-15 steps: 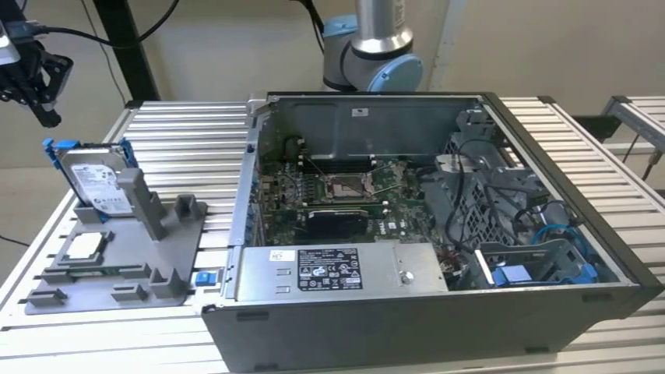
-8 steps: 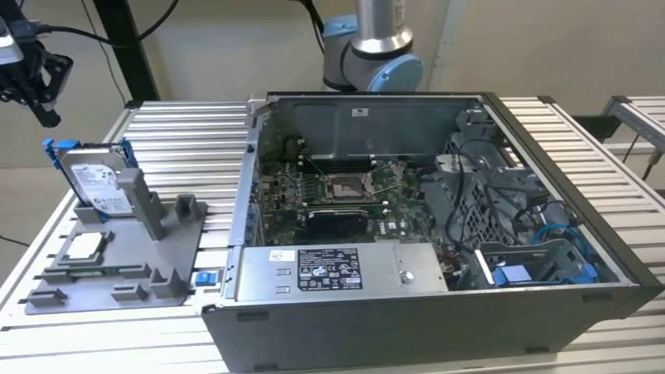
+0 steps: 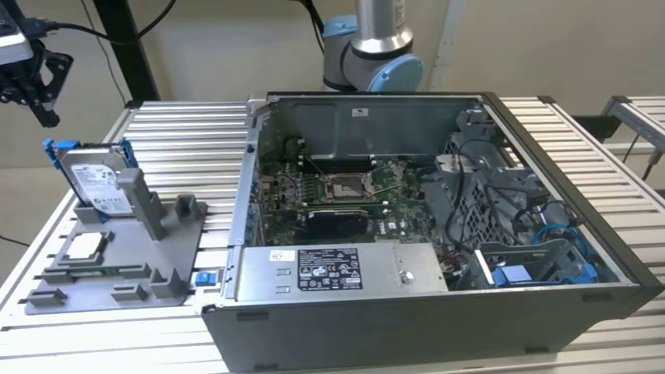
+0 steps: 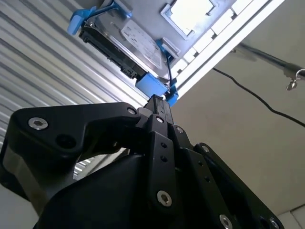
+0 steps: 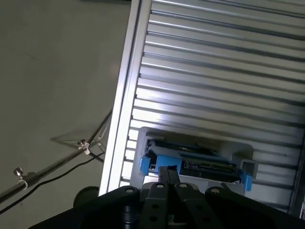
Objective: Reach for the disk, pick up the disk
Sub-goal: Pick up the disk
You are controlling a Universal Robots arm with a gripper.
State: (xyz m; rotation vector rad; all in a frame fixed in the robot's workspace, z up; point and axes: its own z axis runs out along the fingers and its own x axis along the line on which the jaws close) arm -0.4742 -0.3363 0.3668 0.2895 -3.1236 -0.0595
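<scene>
Disk below hand, apart

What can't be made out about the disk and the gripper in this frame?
1. Exterior view: the disk stands in a grey fixture, whose slot and post hide its lower part.
2. Exterior view: the gripper is cut off by the picture's left edge.
3. First wrist view: the gripper's black body overlaps part of the disk.

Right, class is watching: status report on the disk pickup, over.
Gripper above the disk, apart from it. Disk stands upright in the grey holder, not lifted. Nothing seen between them.
</scene>
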